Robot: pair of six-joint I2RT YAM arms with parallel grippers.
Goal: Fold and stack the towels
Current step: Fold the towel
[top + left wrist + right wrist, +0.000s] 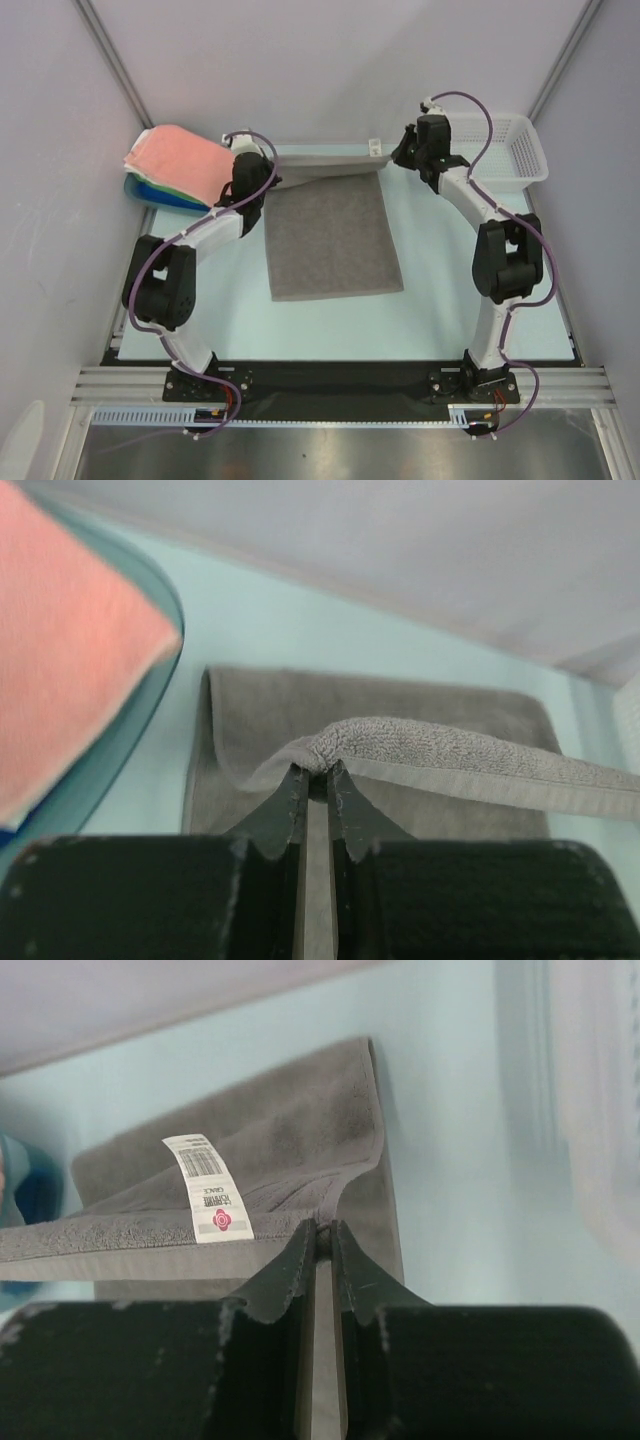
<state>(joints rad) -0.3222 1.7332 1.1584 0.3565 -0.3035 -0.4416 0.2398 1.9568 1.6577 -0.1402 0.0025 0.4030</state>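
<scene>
One towel (290,1130) (barcode tag (207,1188): right wrist)

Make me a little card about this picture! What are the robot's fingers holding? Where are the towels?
Left fingers: shut on grey towel, far left corner
Right fingers: shut on its far right corner, near the tag
Grey towel: far edge lifted, rest flat on table
Other towels: piled on blue tray, salmon on top

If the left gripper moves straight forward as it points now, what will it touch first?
Probably the back wall: the left gripper pinches the grey towel's lifted edge, and the towel's flat part lies well below. Depth is unclear.
</scene>
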